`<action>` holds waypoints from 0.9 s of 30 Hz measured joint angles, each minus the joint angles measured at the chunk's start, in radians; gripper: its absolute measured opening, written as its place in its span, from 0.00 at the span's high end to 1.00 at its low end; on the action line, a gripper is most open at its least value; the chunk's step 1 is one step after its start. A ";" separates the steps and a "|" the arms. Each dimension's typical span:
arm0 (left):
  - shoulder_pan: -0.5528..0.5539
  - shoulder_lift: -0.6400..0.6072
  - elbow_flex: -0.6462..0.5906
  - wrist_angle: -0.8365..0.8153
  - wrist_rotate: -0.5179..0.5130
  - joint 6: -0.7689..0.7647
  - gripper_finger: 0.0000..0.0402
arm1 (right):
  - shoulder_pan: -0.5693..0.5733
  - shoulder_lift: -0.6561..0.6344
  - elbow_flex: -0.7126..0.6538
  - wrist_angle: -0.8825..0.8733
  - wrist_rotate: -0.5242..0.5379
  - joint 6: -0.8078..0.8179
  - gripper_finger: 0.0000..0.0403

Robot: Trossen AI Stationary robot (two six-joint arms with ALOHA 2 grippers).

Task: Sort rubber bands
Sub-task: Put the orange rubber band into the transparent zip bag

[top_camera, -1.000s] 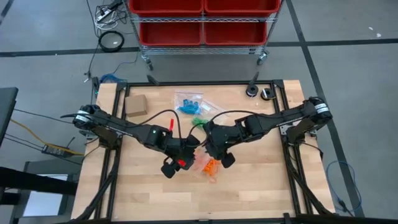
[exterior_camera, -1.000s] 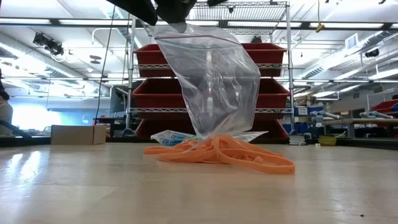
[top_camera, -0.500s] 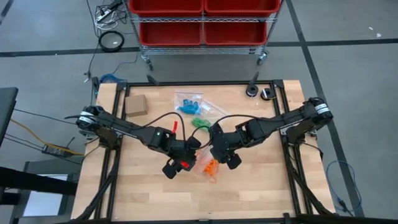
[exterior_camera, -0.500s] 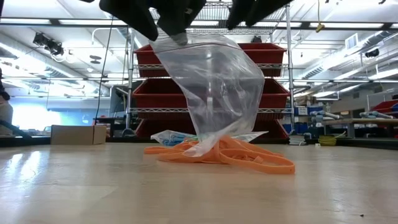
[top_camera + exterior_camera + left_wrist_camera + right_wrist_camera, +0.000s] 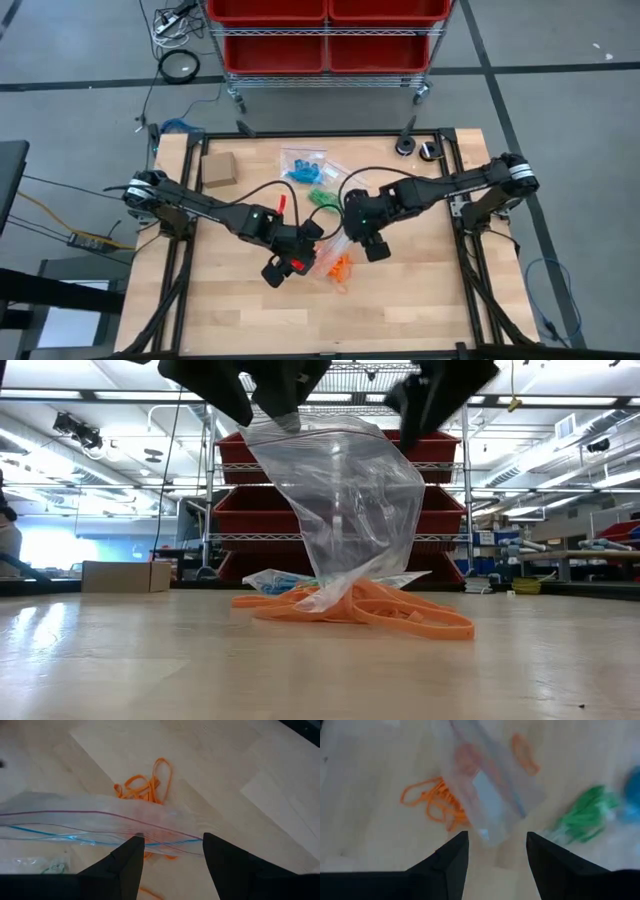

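Observation:
A clear zip bag [image 5: 345, 500] stands upright over a heap of orange rubber bands [image 5: 360, 610] at the table's middle. Its crumpled lower end rests on the heap. My left gripper [image 5: 262, 405] is open at the bag's top edge; the bag also shows in the left wrist view [image 5: 75, 822]. My right gripper [image 5: 440, 395] is open and empty, just above and to the right of the bag's top. From its own view [image 5: 497, 837] the bag [image 5: 485, 785] and orange bands [image 5: 437, 802] lie below. Green bands [image 5: 320, 197] and blue bands [image 5: 305, 163] lie farther back. My left gripper is at the bag's zip edge [image 5: 150, 837] near one end of the mouth, coming from above. How the two fingers sit at the edge does not show plainly. The bag hangs below the fingers with its mouth up, and its lower end [image 5: 320, 598] is folded on the orange bands.
A small tan box [image 5: 218, 168] sits at the far left. Another clear bag lies around the blue bands at the far middle. Two small round objects [image 5: 418, 148] sit at the far right. A shelf of red bins [image 5: 325, 30] stands beyond the far edge.
My right gripper has moved toward the table's right edge and come down beside the bag's top. My left gripper has come down a little with the bag, whose lower end has crumpled onto the orange bands.

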 joint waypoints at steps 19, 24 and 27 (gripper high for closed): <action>0.000 0.000 0.000 0.004 0.000 0.000 0.48 | -0.043 -0.136 -0.446 0.688 -0.148 0.041 0.62; 0.000 0.000 0.000 0.017 0.000 0.000 0.48 | -0.067 -0.118 -0.479 0.746 -0.228 0.049 0.76; 0.000 0.000 0.000 0.026 0.000 0.000 0.48 | -0.077 -0.116 -0.489 0.755 -0.261 0.056 0.86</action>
